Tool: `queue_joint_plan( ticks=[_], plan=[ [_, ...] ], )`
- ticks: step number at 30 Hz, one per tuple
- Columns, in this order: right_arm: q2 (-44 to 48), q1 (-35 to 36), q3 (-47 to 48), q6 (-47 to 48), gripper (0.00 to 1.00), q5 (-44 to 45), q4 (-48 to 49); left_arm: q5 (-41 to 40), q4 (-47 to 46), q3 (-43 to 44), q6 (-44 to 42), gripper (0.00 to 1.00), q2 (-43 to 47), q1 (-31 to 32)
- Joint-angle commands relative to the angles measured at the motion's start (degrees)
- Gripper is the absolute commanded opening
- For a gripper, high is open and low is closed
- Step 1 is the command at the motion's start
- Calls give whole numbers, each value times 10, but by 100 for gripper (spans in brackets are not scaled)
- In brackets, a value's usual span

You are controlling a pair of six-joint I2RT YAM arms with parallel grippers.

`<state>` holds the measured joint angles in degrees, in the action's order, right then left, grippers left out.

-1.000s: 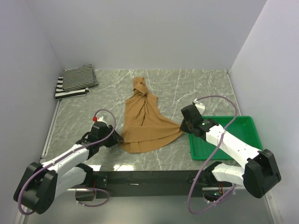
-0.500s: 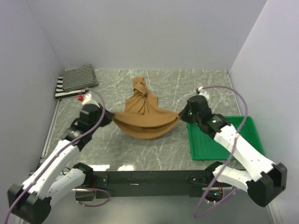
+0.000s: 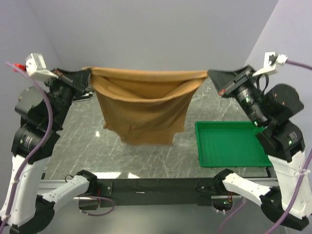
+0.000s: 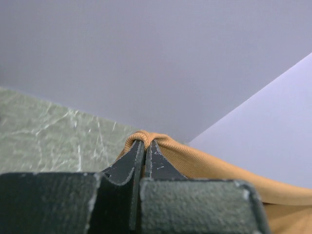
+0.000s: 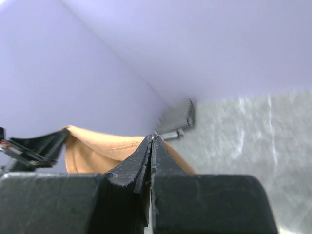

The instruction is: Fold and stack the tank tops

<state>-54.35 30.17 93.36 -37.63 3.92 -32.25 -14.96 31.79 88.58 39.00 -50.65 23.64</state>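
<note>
The plain tan-brown tank top point(image 3: 141, 107) hangs in the air, stretched wide between both grippers high over the marble table point(image 3: 87, 146). My left gripper point(image 3: 88, 73) is shut on its left corner; in the left wrist view the cloth point(image 4: 219, 170) bunches over the closed gripper tips point(image 4: 145, 142). My right gripper point(image 3: 210, 74) is shut on the right corner, and in the right wrist view the tan cloth point(image 5: 97, 146) runs leftward from its tips point(image 5: 151, 139). The striped tank tops point(image 5: 178, 117) lie folded in a stack at the far left corner, mostly hidden behind the left arm in the top view.
A green plastic tray point(image 3: 229, 144) sits on the table at the near right, below the right arm. Pale walls close in the table on the left, back and right. The black arm base bar point(image 3: 156, 185) runs along the near edge.
Both arms rose from table height and spread apart, lifting the tan top off the table into a taut hanging sheet. The left gripper shut on its corner during the lift.
</note>
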Motion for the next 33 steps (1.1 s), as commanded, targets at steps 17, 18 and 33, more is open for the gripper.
queue_joint_plan(
  ticks=[17,18,33],
  plan=[
    [-429,-109,422,21,0,-141,5,352,-68,399,4,1,-440,-210],
    [-417,-109,406,19,0,-140,7,356,-64,404,5,1,-441,-215],
    [-166,-117,-430,-55,0,-86,148,369,-191,-399,45,3,-126,-226]
  ],
)
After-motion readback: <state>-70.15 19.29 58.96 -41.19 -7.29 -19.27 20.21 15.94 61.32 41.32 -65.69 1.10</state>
